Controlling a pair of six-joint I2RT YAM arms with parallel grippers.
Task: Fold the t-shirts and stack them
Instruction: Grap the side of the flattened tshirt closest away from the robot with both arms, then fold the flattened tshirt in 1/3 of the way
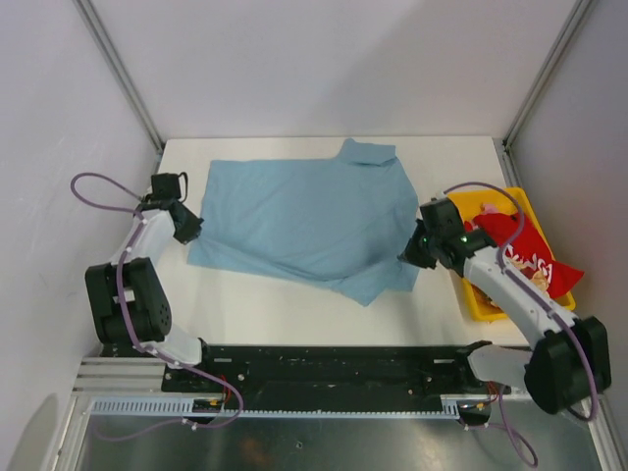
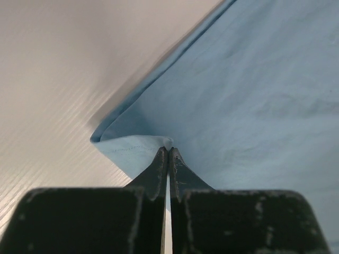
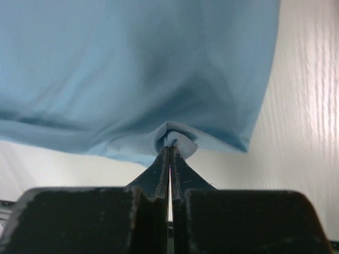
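A light blue t-shirt (image 1: pixel 304 216) lies spread across the middle of the white table, plain side up, with one sleeve (image 1: pixel 370 152) at the far edge. My left gripper (image 1: pixel 192 228) is shut on the shirt's left edge; in the left wrist view its tips (image 2: pixel 168 150) pinch a turned-up corner of blue cloth (image 2: pixel 249 90). At the shirt's right edge, my right gripper (image 1: pixel 406 257) is shut on a small bunch of blue cloth (image 3: pixel 177 136), lifted slightly off the table. A red t-shirt (image 1: pixel 525 250) with white lettering hangs out of the yellow bin.
The yellow plastic bin (image 1: pixel 478 300) stands at the table's right edge, close behind the right arm. Grey walls and metal posts enclose the table on three sides. A black rail runs along the near edge between the arm bases.
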